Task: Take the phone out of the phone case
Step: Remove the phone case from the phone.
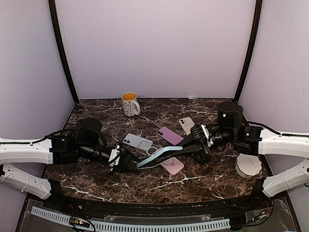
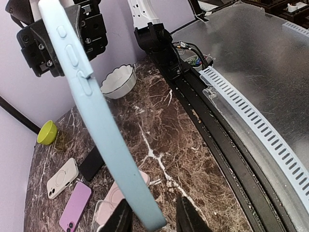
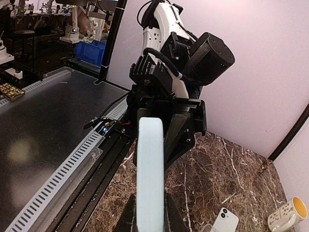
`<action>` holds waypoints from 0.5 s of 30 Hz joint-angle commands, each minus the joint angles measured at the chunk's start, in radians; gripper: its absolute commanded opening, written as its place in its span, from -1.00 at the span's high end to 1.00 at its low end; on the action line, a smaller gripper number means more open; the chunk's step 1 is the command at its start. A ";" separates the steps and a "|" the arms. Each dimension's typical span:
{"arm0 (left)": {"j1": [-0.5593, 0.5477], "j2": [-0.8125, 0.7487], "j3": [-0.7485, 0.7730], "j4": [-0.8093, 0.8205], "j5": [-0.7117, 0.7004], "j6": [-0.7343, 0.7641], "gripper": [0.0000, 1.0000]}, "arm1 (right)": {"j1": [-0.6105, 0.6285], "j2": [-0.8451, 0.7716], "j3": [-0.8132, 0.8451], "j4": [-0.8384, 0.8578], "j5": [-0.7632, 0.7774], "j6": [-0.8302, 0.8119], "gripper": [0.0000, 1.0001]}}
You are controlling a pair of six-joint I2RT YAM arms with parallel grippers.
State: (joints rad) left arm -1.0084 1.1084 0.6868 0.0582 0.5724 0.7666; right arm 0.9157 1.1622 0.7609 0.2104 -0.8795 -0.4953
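The dark marble table (image 1: 96, 181) carried all items. Its near edge was cut off by the metal rail in the overhead view.

The light-blue phone case (image 1: 159, 155) was raised off the table and spanned between the two grippers, tilted, its right end higher. Both wrist views showed it edge-on only. Whether a phone sat inside it could not be determined.

The right gripper (image 3: 150, 215) was clamped tight on the case's right end, though its fingertips were cut off at the bottom of its own view.

The left gripper (image 2: 153, 220) had narrowed jaws standing either side of the case's left end. A sliver of marble showed between one finger and the case, so a firm hold could not be confirmed.

A white bowl (image 1: 248, 165) sat at the right edge, partly behind the right arm. A white mug (image 1: 129, 104) stood upright at the back.

A grey case (image 1: 137, 141), a purple phone (image 1: 170, 136) and a white phone (image 1: 186, 125) lay flat behind the raised case. A pink case (image 1: 174, 166) lay below it, partly covered.
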 commanded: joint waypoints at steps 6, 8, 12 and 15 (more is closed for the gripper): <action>-0.035 0.002 0.016 -0.061 0.060 0.058 0.47 | 0.028 0.025 0.068 -0.046 -0.105 -0.133 1.00; -0.052 -0.005 0.012 -0.090 0.074 0.083 0.48 | 0.036 0.040 0.065 -0.044 -0.134 -0.144 1.00; -0.100 -0.002 0.008 -0.150 0.072 0.136 0.47 | 0.073 0.065 0.074 -0.066 -0.108 -0.213 1.00; -0.129 0.014 0.024 -0.199 0.046 0.171 0.46 | 0.107 0.085 0.091 -0.085 -0.080 -0.271 1.00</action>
State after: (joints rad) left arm -1.0927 1.1137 0.6872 -0.0608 0.5934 0.8528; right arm 0.9806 1.2293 0.7918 0.1020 -0.9649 -0.6708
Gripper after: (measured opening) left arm 0.271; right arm 0.099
